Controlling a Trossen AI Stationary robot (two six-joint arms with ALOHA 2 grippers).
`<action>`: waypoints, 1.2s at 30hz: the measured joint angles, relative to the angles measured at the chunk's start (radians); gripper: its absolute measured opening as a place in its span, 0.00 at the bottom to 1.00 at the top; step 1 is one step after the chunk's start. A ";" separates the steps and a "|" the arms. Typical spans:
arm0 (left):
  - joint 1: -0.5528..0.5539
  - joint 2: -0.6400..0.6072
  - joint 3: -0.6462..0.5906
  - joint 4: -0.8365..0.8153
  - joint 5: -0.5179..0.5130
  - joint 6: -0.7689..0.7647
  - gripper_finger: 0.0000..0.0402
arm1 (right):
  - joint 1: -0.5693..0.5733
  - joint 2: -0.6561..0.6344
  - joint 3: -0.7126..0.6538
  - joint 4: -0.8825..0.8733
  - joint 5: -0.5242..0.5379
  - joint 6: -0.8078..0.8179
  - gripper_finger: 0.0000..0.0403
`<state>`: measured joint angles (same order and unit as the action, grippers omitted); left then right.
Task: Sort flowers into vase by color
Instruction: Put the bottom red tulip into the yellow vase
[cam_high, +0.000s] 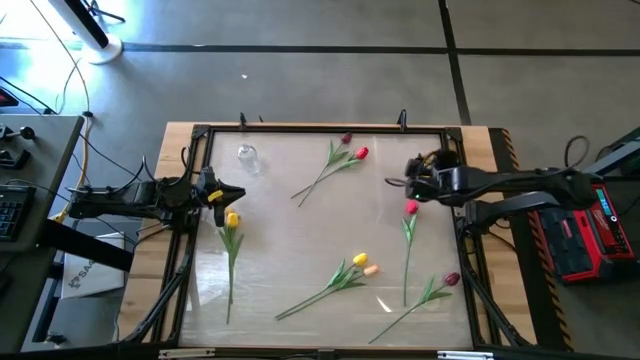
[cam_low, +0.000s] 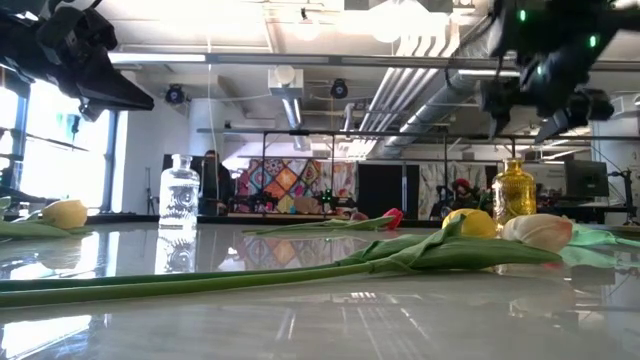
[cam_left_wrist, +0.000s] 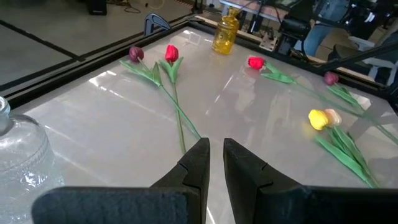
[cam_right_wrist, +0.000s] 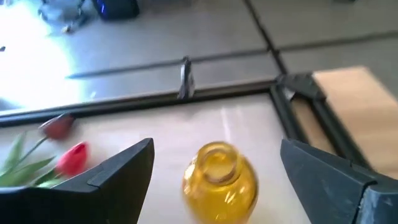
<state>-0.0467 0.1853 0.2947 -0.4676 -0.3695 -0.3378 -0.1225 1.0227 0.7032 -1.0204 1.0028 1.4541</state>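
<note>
Seven artificial tulips with thin green stems lie flat on the glossy white table top (cam_high: 300, 250). Yellow-headed tulip (cam_high: 232, 220): at 9 o'clock on the table, its head just below the left gripper (cam_high: 236, 193), stem running toward 6 o'clock. Left gripper: above the table's left edge, untouching; in the left wrist view its fingers (cam_left_wrist: 198, 163) stand nearly pressed together, a narrow slit between, holding nothing. Bright red tulip (cam_high: 410, 208): at 3 o'clock, head just below the right gripper (cam_high: 405, 180). Right gripper: raised, fingers spread wide and empty, the amber-yellow glass bottle vase (cam_right_wrist: 219, 175) between them in the right wrist view. Red tulip (cam_high: 360, 154) and dark maroon tulip (cam_high: 346, 139): paired at 12 o'clock, stems crossing toward the centre. Yellow tulip (cam_high: 360, 260) and pale orange tulip (cam_high: 371, 269): heads touching, at 5 o'clock. Second dark maroon tulip (cam_high: 451, 279): near the 4 o'clock corner. Clear ribbed glass bottle vase (cam_high: 246, 156): upright at 11 o'clock, well apart from the amber one. Legible writing: none on the task items.
</note>
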 joint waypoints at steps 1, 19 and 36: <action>0.000 0.000 0.000 0.001 0.000 0.000 0.09 | 0.000 -0.005 0.029 -0.023 -0.038 0.000 0.84; 0.000 0.000 -0.048 0.055 -0.060 0.049 0.09 | 0.074 0.017 0.129 -0.080 -0.817 0.065 0.76; 0.000 0.000 -0.048 0.096 -0.054 0.060 0.09 | 0.120 0.183 -0.070 0.090 -0.946 0.108 0.76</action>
<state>-0.0463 0.1852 0.2462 -0.3712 -0.4232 -0.2775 -0.0022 1.2056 0.6334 -0.9304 0.0570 1.5616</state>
